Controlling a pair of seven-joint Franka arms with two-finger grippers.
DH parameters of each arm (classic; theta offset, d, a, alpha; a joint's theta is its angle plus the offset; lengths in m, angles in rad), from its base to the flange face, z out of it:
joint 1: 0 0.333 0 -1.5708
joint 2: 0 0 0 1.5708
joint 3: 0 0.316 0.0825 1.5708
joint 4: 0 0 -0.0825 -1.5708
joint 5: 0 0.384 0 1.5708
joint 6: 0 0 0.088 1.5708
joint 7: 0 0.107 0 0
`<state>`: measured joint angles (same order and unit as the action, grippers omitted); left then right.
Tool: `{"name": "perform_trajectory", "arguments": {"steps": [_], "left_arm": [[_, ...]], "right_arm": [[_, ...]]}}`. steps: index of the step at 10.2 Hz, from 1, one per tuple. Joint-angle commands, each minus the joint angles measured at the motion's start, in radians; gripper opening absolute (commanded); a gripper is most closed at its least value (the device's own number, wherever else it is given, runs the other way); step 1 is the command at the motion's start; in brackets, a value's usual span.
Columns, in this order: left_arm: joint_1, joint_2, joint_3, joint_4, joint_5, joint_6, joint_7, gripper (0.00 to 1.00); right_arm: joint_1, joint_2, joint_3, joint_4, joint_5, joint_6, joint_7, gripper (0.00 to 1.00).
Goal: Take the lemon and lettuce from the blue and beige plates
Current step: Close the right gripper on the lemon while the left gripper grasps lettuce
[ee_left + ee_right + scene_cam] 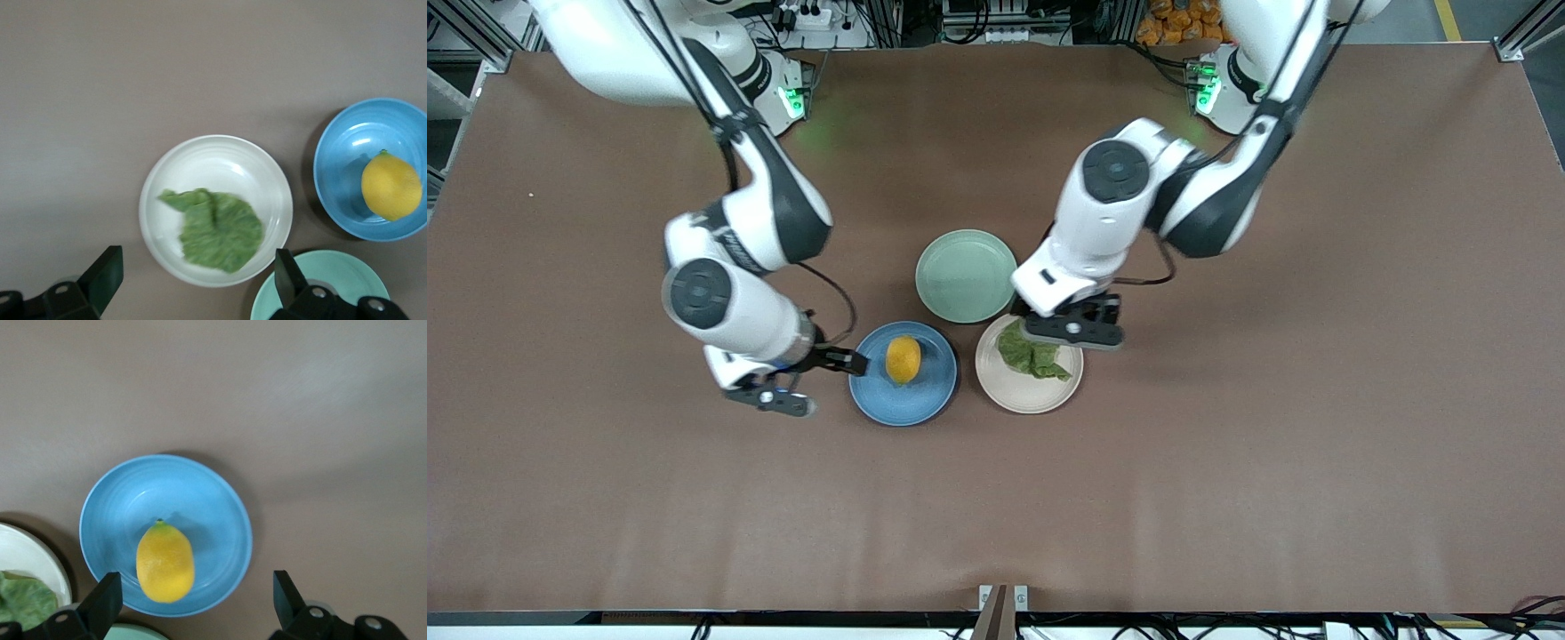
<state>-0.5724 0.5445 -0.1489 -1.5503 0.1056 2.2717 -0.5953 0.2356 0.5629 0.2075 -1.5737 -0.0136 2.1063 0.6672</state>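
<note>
A yellow lemon (903, 359) lies in the blue plate (871, 400). A green lettuce leaf (1033, 356) lies flat in the beige plate (1032, 396) beside it. My right gripper (814, 382) is open and empty, over the blue plate's edge toward the right arm's end. In the right wrist view the lemon (165, 561) in the blue plate (200, 493) sits just off the open right gripper (197, 590). My left gripper (1072, 333) is open and empty, over the beige plate's edge. In the left wrist view the lettuce (217, 230) lies between the fingers of the left gripper (198, 270).
An empty pale green plate (966, 276) stands farther from the front camera, close to both plates. It also shows in the left wrist view (333, 280). Bare brown table surrounds the three plates.
</note>
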Motion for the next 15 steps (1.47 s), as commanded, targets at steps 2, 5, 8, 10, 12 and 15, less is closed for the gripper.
{"name": "perform_trajectory", "arguments": {"steps": [2, 5, 8, 10, 12, 15], "left_arm": [[-0.035, 0.136, 0.015, 0.033, 0.132, 0.086, -0.018, 1.0], [-0.037, 0.21, 0.015, 0.039, 0.154, 0.118, -0.017, 0.98], [-0.041, 0.261, 0.015, 0.039, 0.155, 0.155, -0.063, 0.86], [-0.043, 0.285, 0.015, 0.041, 0.155, 0.169, -0.067, 0.82], [-0.041, 0.293, 0.015, 0.041, 0.154, 0.186, -0.087, 0.44], [-0.04, 0.287, 0.015, 0.041, 0.155, 0.186, -0.086, 0.0]], "right_arm": [[0.04, 0.132, 0.007, 0.029, -0.009, 0.144, 0.063, 1.0], [0.053, 0.181, 0.007, 0.029, -0.013, 0.149, 0.061, 1.0], [0.056, 0.183, 0.007, 0.026, -0.009, 0.135, 0.051, 1.0], [0.068, 0.192, 0.009, 0.015, -0.008, 0.136, 0.063, 1.0], [0.068, 0.192, 0.009, 0.009, -0.008, 0.135, 0.063, 0.93], [0.07, 0.19, 0.009, 0.009, -0.008, 0.133, 0.063, 0.32]]}}
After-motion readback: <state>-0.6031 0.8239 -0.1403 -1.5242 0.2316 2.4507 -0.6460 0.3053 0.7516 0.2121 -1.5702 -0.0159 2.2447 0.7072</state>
